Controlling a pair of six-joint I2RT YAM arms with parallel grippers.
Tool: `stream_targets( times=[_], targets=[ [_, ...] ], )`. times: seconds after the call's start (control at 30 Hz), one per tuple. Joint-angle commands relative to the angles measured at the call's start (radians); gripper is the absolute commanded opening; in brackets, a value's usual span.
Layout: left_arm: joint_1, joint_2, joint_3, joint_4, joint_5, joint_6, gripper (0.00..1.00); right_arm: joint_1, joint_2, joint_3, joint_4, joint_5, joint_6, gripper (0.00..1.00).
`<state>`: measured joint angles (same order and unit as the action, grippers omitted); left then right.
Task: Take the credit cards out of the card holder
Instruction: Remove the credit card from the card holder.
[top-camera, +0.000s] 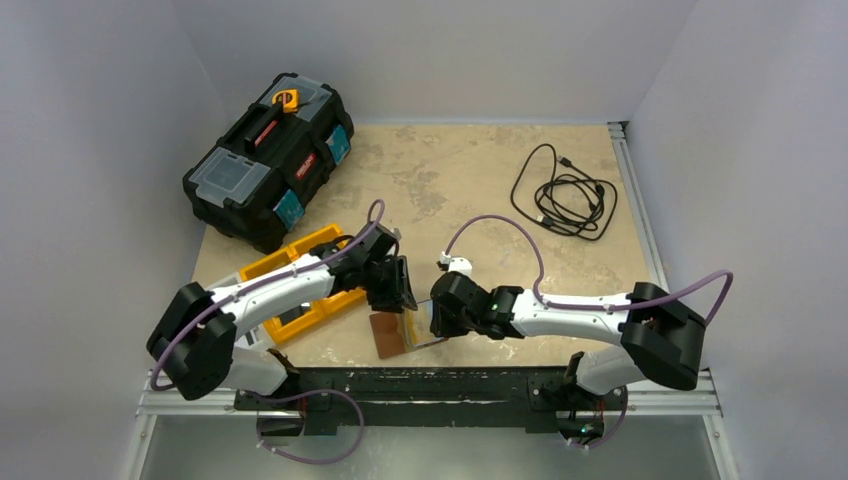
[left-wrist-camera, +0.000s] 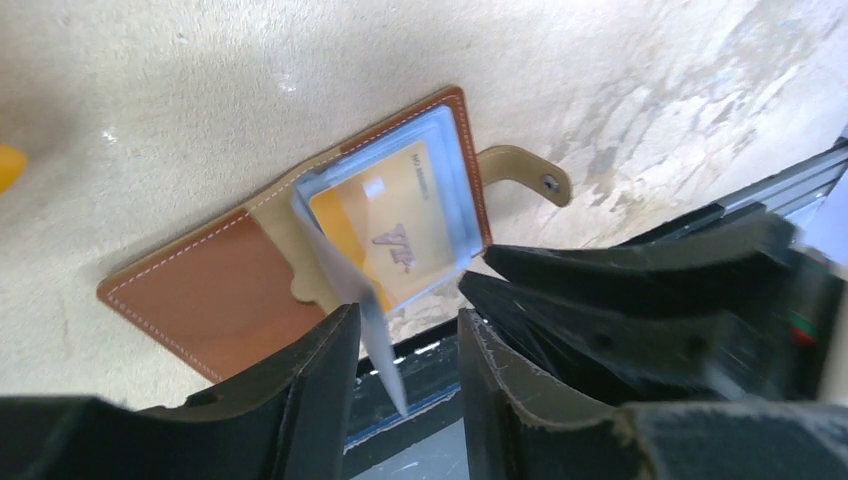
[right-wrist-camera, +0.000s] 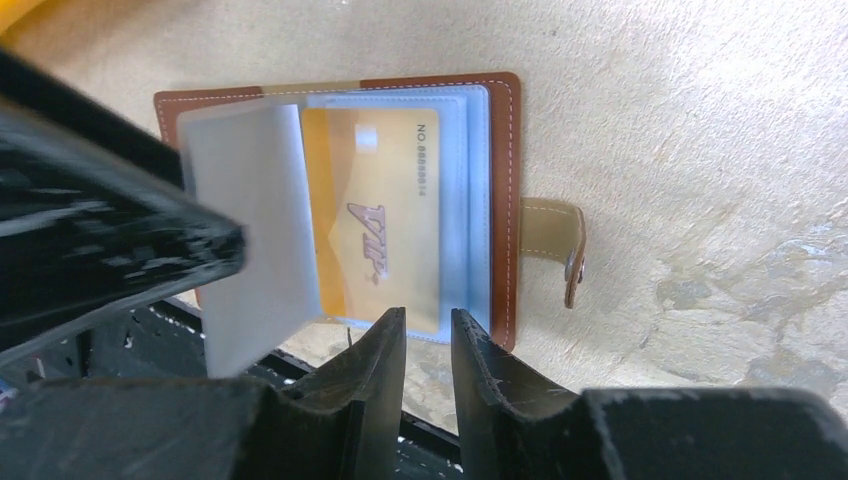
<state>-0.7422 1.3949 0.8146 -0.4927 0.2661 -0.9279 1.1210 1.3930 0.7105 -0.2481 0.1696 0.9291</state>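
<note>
Your right pincer (right-wrist-camera: 428, 320) is closest, with its two fingers a little apart and nothing clamped. Your left pincer (left-wrist-camera: 408, 315) is open wider. A clear plastic page (right-wrist-camera: 250, 230) stands in its gap and leans on one finger; I do not think it is squeezed.

Just past both sets of fingertips, the card holder (left-wrist-camera: 215, 290) lies open and flat on the table (right-wrist-camera: 700, 120). It looks light and soft, so it may slide or lift if you pull.

The yellow card (right-wrist-camera: 375, 215) sits in a clear pocket, with its near edge right at the right fingertips. I think it is thin, stiff and slippery. Pinch that near edge and pull it straight back toward the pincer.

The snap tab (right-wrist-camera: 555, 235) sticks out to the right of the right pincer.
</note>
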Motion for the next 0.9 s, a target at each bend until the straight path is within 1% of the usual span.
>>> stream_targets(
  times=[0.0, 0.1, 0.2, 0.4, 0.5, 0.63, 0.87],
  targets=[
    [-0.005, -0.098, 0.093, -0.123, -0.082, 0.069, 0.42, 0.003, 0.012, 0.019, 0.007, 0.023, 0.016, 0.23],
    [-0.011, -0.135, 0.117, -0.15, -0.088, 0.071, 0.42, 0.004, 0.013, 0.011, 0.016, 0.024, 0.02, 0.23],
    [-0.015, -0.128, 0.113, -0.137, -0.074, 0.055, 0.42, 0.003, 0.005, 0.011, 0.021, 0.021, 0.025, 0.23],
    [-0.026, -0.019, 0.051, 0.006, -0.003, -0.01, 0.32, 0.003, -0.007, 0.016, 0.02, 0.008, 0.029, 0.24],
    [-0.026, 0.012, 0.004, 0.05, -0.026, -0.041, 0.29, 0.003, -0.012, 0.016, 0.013, 0.013, 0.032, 0.23],
    [-0.024, 0.03, -0.058, 0.06, -0.078, -0.046, 0.28, 0.003, -0.023, 0.023, 0.006, 0.015, 0.02, 0.24],
    [-0.019, 0.038, -0.15, 0.189, -0.055, -0.07, 0.31, 0.0, 0.034, 0.084, -0.013, 0.046, -0.019, 0.26]
  ],
)
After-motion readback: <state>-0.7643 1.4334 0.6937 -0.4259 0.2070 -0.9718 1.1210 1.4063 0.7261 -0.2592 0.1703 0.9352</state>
